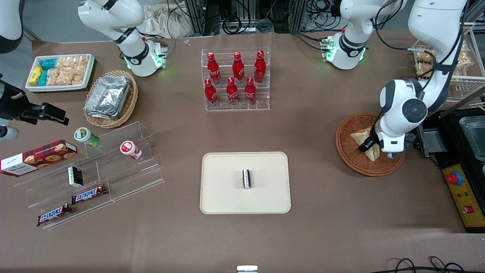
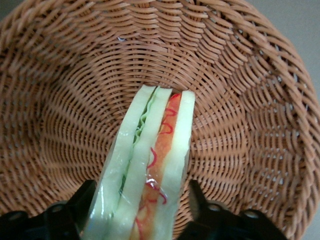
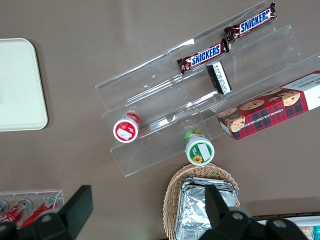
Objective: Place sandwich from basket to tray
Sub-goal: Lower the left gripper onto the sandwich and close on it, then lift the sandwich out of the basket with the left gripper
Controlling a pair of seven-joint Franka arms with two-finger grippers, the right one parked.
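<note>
Tabletop point(image 1: 310, 159) carries the cream tray point(image 1: 227, 197), with 1 small black-and-white packet point(image 1: 246, 178) on it, and toward the working arm's end the round wicker basket point(image 1: 346, 151), where the wrapped sandwich point(image 2: 150, 175) stands on edge. Down in that basket, the tool point(image 2: 142, 212) has its 2 fingers point(image 2: 82, 202) apart, 1 on each bread face. Soft, light and slick in its clear film, the wedge probably wants a gentle squeeze across the flat faces, since a firm clamp could crush it.
</note>
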